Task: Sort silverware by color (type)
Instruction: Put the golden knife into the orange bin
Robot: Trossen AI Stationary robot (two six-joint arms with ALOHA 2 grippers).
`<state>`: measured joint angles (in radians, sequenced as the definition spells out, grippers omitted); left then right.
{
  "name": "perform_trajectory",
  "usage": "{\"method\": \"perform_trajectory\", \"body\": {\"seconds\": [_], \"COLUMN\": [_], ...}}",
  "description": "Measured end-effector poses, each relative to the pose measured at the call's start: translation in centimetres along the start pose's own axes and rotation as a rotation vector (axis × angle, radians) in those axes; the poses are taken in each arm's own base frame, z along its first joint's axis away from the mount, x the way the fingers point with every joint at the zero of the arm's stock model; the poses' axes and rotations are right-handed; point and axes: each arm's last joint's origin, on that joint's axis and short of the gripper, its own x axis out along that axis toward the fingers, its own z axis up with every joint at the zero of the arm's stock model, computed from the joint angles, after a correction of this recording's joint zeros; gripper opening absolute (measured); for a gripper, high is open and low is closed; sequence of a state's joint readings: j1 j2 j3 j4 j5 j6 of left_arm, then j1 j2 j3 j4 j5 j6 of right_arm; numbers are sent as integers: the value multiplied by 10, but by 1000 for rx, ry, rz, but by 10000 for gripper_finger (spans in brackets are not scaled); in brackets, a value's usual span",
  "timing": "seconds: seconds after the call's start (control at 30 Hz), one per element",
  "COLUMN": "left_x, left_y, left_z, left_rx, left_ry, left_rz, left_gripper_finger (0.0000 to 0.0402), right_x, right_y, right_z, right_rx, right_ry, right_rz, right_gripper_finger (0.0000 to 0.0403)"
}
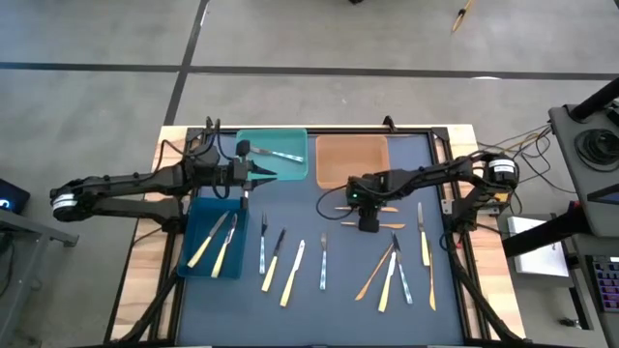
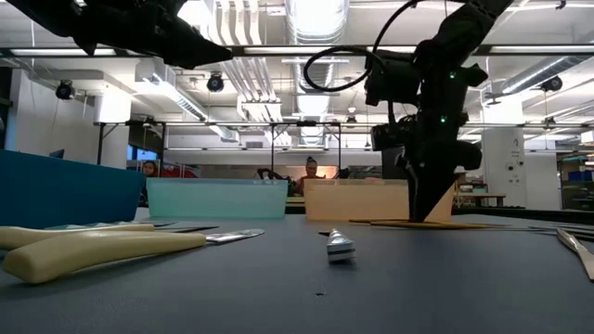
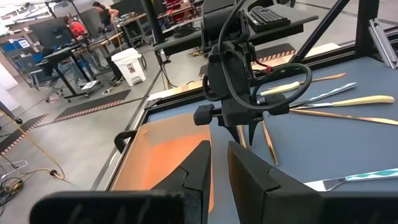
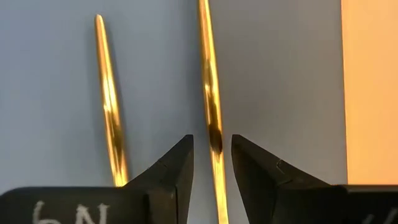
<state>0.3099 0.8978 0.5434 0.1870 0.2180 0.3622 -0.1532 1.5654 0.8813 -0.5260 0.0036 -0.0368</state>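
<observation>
**Right fingers astride a golden piece beside the orange bin**

The fingers [image 4: 258, 177] of the right gripper [image 4: 212, 168] stand partly open, one on each side of a slim golden utensil [image 4: 210, 93] that lies on the tabletop [image 1: 348, 290]; they do not touch it. The right wrist view shows this gap, and a second golden piece [image 4: 109, 118] just beside. The high view shows that this gripper is near the orange bin [image 1: 351, 159]. The left gripper [image 1: 259, 174] hangs at the teal bin [image 1: 290, 135], its fingers [image 3: 199, 174] almost closed and empty. Other silverware [image 1: 292, 274] lies spread on the tabletop; two pale pieces [image 1: 223, 244] lie in the blue bin [image 1: 193, 208].
</observation>
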Motion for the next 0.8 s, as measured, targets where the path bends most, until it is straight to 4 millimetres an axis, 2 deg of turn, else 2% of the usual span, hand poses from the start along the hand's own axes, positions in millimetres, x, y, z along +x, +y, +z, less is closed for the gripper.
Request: {"method": "perform_trajectory", "body": {"seconds": [0.23, 0.57, 0.8], "left_x": [0, 0, 0], "left_y": [0, 0, 0], "left_z": [0, 0, 0], "left_rx": [-4, -4, -15], "left_ry": [0, -1, 0], "left_rz": [0, 0, 0], "left_gripper_finger": [37, 37, 37], "right_x": [7, 7, 7], "right_y": [0, 0, 0], "right_z": [-7, -7, -6], "right_rx": [2, -14, -27], "right_ry": [-7, -13, -18], "right_rz": [-4, -1, -4], "right_gripper_finger": [78, 20, 15]}}
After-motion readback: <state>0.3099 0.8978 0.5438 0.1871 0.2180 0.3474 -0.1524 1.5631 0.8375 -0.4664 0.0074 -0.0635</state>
